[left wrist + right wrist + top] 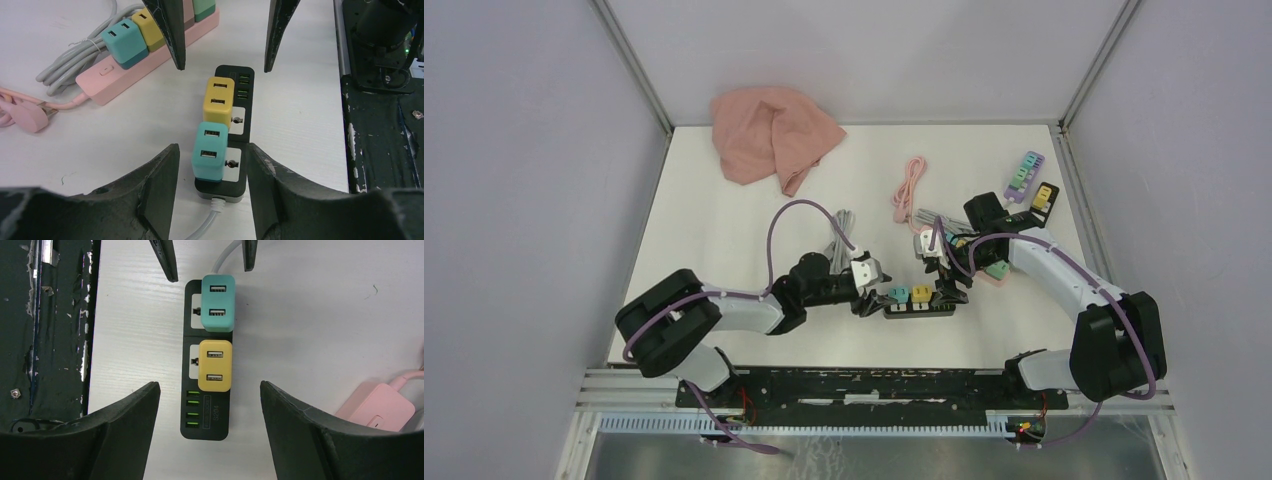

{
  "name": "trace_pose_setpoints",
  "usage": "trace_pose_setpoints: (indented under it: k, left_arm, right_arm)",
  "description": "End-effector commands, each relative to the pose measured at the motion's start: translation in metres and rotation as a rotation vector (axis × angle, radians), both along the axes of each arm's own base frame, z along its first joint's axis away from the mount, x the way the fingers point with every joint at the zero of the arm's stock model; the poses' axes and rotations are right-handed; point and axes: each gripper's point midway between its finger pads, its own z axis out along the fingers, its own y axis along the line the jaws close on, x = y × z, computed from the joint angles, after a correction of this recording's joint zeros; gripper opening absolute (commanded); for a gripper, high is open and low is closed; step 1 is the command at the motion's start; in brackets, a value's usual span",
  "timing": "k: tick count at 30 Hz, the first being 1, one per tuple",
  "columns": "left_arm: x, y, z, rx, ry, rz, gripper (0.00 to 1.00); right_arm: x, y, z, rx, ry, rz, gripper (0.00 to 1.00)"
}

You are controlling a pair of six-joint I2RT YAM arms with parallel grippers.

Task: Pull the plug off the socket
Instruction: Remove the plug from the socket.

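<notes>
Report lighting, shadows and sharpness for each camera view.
Top external: even, diffuse light, only faint shadows, black power strip small and short on detail. Left wrist: teal plug and yellow plug sharp, no glare. Right wrist: flat light, crisp, the strip's green ports clearly resolved.

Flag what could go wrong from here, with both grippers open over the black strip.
1. The left gripper straddles the teal cube-shaped USB plug and the black plastic power strip together; closing might clamp the strip, not just the plug.
2. The right gripper is open around the strip's USB-port end, not holding it; the strip would likely lift with the plug.
3. Both grippers crowd one short strip; fingers could collide near the yellow cube-shaped plug.
</notes>
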Motion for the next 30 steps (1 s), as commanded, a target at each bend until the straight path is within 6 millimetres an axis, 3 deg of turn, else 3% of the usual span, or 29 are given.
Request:
trace_pose_setpoints:
  k: [1,8,11,18,23,30]
  left_arm:
    - [0.001,-0.009,0.011,-0.066,0.013,-0.012,0.56]
    - [0.004,-0.019,0.000,-0.054,0.057,-0.029,0.54]
    - [0.011,-0.019,-0.003,-0.051,0.045,0.006,0.68]
    - [0.017,-0.021,0.000,-0.049,0.013,0.014,0.70]
    - [0.017,-0.030,-0.013,-0.026,0.036,-0.021,0.67]
    - [0.016,-0.036,-0.023,-0.022,0.069,-0.042,0.54]
  right_arm:
    - [0.001,0.003,0.000,0.014,-0.020,0.014,0.79]
    - [0.001,0.003,0.000,0.016,-0.021,0.018,0.79]
    - [0.000,0.004,-0.001,0.020,-0.015,0.019,0.79]
    - [-0.001,0.004,-0.003,0.022,-0.004,0.023,0.79]
    - [-0.001,0.007,-0.006,0.026,-0.008,0.032,0.79]
    - [0.016,0.017,-0.022,-0.036,-0.074,-0.032,0.77]
